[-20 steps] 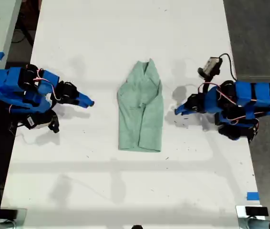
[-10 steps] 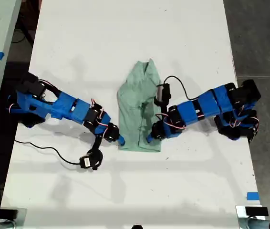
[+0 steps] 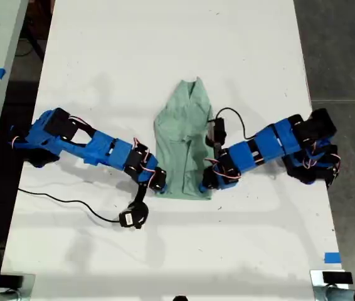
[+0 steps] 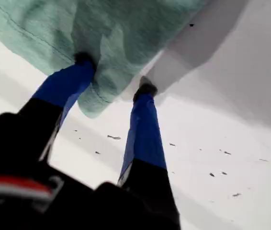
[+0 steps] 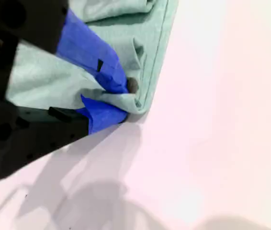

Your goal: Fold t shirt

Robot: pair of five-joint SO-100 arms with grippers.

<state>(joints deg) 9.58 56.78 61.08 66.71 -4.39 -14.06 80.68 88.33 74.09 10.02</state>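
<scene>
Where it lies: t shirt (image 3: 185, 141) sits mid-table in the exterior view, collar toward 12 o'clock.
Cloth: pale mint, soft, wrinkled, with a stitched hem.
Surface: white table (image 3: 165, 50), speckled; grey floor (image 3: 340, 44) at 3 o'clock.
First wrist view only: my first gripper (image 4: 115, 74) has its jaws spread astride a t shirt corner.
Second wrist view only: my second gripper (image 5: 121, 100) is pinched on the hem corner.
Exterior view only: blue arms (image 3: 96, 147) reach the t shirt's 7 and 5 o'clock corners.

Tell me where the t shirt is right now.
The t shirt lies near the middle of the white table in the exterior view, collar end toward that view's top, with a robot hand at each corner of its lower hem.
</scene>
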